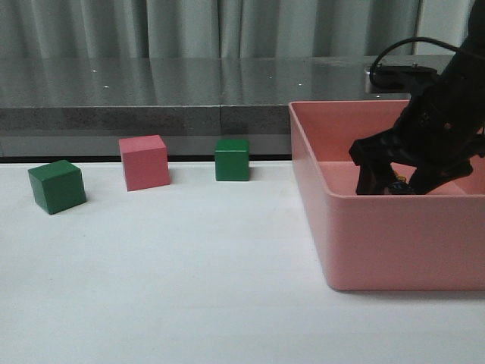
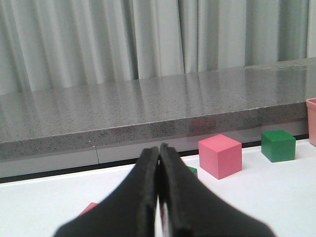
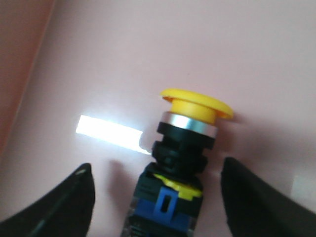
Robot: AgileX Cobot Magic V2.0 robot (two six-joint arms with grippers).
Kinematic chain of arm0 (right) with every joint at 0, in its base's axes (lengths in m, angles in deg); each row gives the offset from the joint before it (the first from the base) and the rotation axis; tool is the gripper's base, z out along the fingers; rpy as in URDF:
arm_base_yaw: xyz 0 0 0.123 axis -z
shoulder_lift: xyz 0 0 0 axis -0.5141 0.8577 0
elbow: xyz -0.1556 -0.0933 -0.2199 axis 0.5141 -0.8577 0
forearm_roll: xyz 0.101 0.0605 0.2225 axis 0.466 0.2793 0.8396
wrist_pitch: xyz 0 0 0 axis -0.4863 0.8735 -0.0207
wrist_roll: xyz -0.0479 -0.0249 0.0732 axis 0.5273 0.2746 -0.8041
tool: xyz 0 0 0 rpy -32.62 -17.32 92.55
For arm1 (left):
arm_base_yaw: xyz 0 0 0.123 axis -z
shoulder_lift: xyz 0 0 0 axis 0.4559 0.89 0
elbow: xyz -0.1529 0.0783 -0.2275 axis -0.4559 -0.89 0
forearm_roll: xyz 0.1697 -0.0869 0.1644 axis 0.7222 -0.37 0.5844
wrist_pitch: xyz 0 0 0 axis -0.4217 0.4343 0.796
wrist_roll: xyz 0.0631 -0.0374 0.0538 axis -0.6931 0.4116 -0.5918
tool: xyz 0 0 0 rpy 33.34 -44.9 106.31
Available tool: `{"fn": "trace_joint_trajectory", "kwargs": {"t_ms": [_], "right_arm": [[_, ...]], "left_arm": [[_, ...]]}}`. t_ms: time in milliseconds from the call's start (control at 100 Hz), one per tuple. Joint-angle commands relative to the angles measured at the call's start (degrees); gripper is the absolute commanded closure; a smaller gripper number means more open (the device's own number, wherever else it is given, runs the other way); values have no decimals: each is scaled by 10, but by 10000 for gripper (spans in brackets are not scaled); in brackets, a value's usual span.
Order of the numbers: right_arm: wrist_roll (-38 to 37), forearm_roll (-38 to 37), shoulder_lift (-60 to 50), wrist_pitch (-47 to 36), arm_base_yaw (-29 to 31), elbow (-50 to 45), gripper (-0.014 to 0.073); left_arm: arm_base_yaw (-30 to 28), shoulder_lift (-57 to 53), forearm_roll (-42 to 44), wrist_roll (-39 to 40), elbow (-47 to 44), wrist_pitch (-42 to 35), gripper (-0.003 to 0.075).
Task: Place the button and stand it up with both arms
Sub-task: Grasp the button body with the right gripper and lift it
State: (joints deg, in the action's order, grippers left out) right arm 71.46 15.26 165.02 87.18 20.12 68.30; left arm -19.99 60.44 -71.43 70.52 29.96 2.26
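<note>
The button (image 3: pixel 183 148) lies on its side on the floor of the pink bin (image 3: pixel 148 49): yellow mushroom cap, silver collar, black body, blue base. My right gripper (image 3: pixel 157 168) is open, with one black finger on each side of the button's base and a gap to both. In the front view my right gripper (image 1: pixel 394 188) reaches down inside the bin (image 1: pixel 394 243), and only a speck of the button (image 1: pixel 400 182) shows between the fingers. My left gripper (image 2: pixel 159 148) is shut and empty, well above the white table; it is out of the front view.
On the white table (image 1: pixel 189 265) stand a green cube (image 1: pixel 57 186), a pink cube (image 1: pixel 144 161) and a second green cube (image 1: pixel 232 159) in a row left of the bin. A grey stone ledge (image 1: pixel 151 91) runs behind them. The left wrist view shows the pink cube (image 2: pixel 220 155) and a green cube (image 2: pixel 278 145).
</note>
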Motion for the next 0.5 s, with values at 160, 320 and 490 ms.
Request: {"fn": "trace_joint_trajectory", "kwargs": {"t_ms": [160, 320, 490], "right_arm": [[6, -5, -34, 2, 2, 32, 561], [11, -8, -68, 111, 2, 106, 590], [64, -7, -103, 241, -31, 228, 590]], "left_arm": [[-3, -17, -4, 6, -26, -45, 740], [-3, -17, -4, 6, -26, -45, 740], [-3, -17, -4, 6, -26, -45, 740]]}}
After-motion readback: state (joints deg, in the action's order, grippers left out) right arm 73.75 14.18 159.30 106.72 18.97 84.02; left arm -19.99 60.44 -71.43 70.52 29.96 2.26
